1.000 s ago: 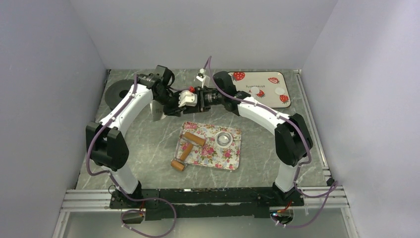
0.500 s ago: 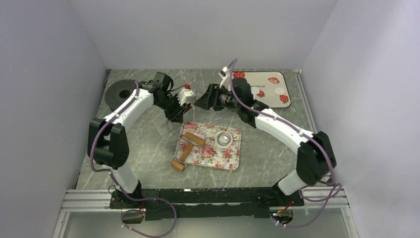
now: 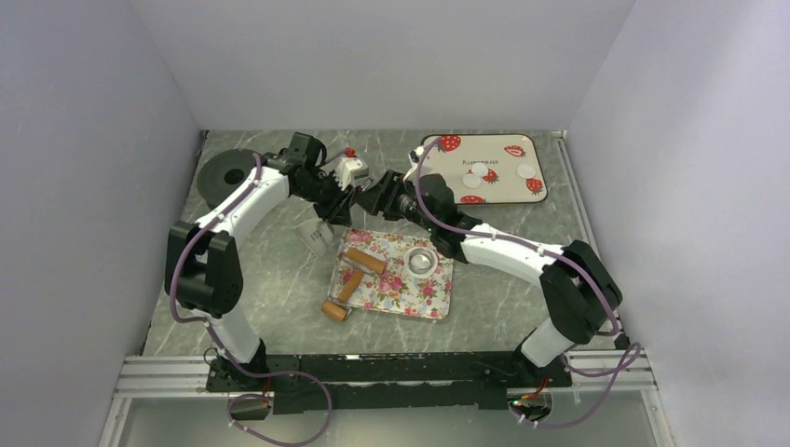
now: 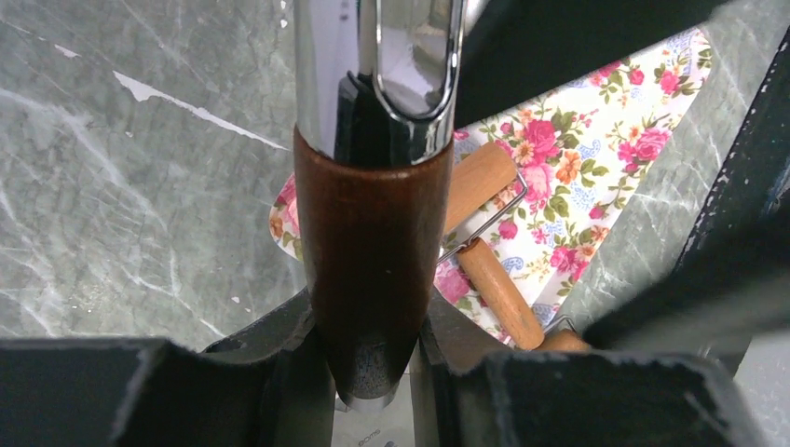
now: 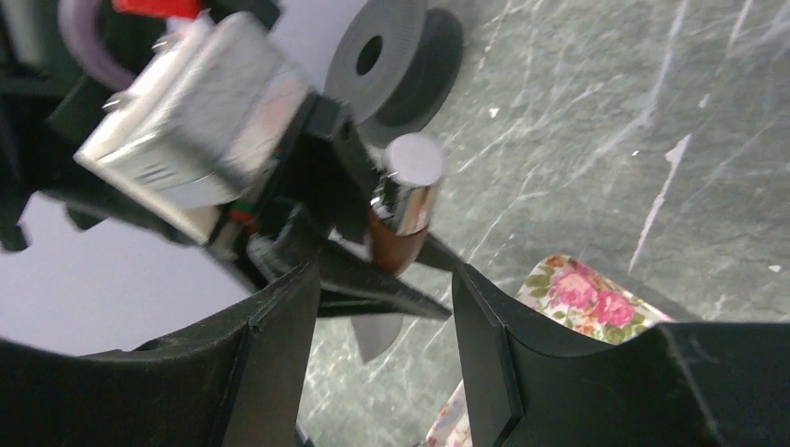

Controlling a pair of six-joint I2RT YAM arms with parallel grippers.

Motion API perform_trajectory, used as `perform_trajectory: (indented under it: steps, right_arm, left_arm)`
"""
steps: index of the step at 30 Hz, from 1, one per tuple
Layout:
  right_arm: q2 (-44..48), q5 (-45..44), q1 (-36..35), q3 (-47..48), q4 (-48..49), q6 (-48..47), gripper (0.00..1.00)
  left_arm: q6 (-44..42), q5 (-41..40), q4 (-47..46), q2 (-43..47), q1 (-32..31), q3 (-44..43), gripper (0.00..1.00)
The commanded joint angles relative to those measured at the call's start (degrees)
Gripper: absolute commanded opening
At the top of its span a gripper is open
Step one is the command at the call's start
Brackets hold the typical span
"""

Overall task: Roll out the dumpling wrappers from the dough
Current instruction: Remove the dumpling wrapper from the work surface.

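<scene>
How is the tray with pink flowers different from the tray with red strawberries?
The flowered tray sits mid-table holding a wooden roller and a round metal ring; the strawberry tray sits at the far right corner holding small white round discs. The flowered tray is patterned all over; the strawberry tray is mostly plain cream. Both are rectangular, flat on the grey marble table.

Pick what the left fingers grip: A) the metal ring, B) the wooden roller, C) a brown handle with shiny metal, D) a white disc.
C: the left wrist view shows the brown handle clamped between the left fingers; the roller lies on the floral tray.
</scene>
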State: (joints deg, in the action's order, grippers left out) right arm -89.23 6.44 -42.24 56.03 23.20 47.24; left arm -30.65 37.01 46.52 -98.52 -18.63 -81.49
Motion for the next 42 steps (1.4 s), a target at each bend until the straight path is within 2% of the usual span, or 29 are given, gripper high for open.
perform_trajectory:
  steps: [1,5,12,18,19,21,23,24,25,28,31,35,38,42]
  right_arm:
    - [-3.36,-5.76,-0.03,1.52,8.63,2.71,0.57]
    - [-6.08,-5.73,0.01,2.05,12.37,4.44,0.5]
    - [-10.79,-2.52,0.04,6.39,13.98,4.1,0.5]
    - [-13.2,2.09,0.05,9.53,13.39,6.44,0.47]
    - [-13.77,3.08,0.05,10.53,12.8,6.39,0.44]
    - [-14.95,5.46,0.06,12.35,12.02,6.44,0.31]
    - [-15.4,6.62,0.16,12.31,12.86,6.88,0.11]
    - [-15.03,6.53,0.45,11.63,13.3,7.25,0.02]
    - [-14.25,6.41,0.77,10.72,13.77,7.51,0.0]
    - [-11.02,5.62,2.4,7.56,13.89,6.7,0.0]
    - [-6.71,4.68,3.84,6.44,9.9,2.77,0.0]
    - [-0.34,3.86,5.97,5.54,4.34,-2.34,0.0]
    - [4.94,4.3,9.11,4.89,-0.28,-4.86,0.0]
    - [14.86,0.17,12.69,7.16,-18.29,-12.69,0.0]
  left_arm:
    - [1.15,4.62,-0.56,0.92,-0.09,-0.34,0.0]
    - [0.73,6.15,0.27,1.26,-0.09,-0.33,0.0]
    - [0.38,7.25,0.75,0.89,-0.13,-0.98,0.0]
    - [1.59,4.77,-0.12,-0.44,-0.13,-3.26,0.0]
    - [1.58,4.47,-0.05,-0.72,-0.16,-3.52,0.0]
    - [1.63,4.69,0.01,-1.09,-0.16,-3.91,0.0]
    - [1.94,4.92,0.34,-1.15,-0.15,-4.38,0.0]
    - [2.14,4.92,0.78,-1.07,-0.11,-4.63,0.02]
    - [2.18,4.83,1.41,-0.83,-0.1,-4.95,0.07]
    - [1.09,6.07,4.47,0.33,0.36,-6.13,0.38]
    - [-1.58,10.62,10.53,1.25,1.42,-9.43,0.63]
    - [-5.84,17.42,19.58,1.66,3.87,-16.94,0.84]
    - [-6.29,20.28,22.55,2.13,4.86,-22.04,0.89]
    - [0.73,15.54,12.82,4.82,4.36,-19.54,0.85]
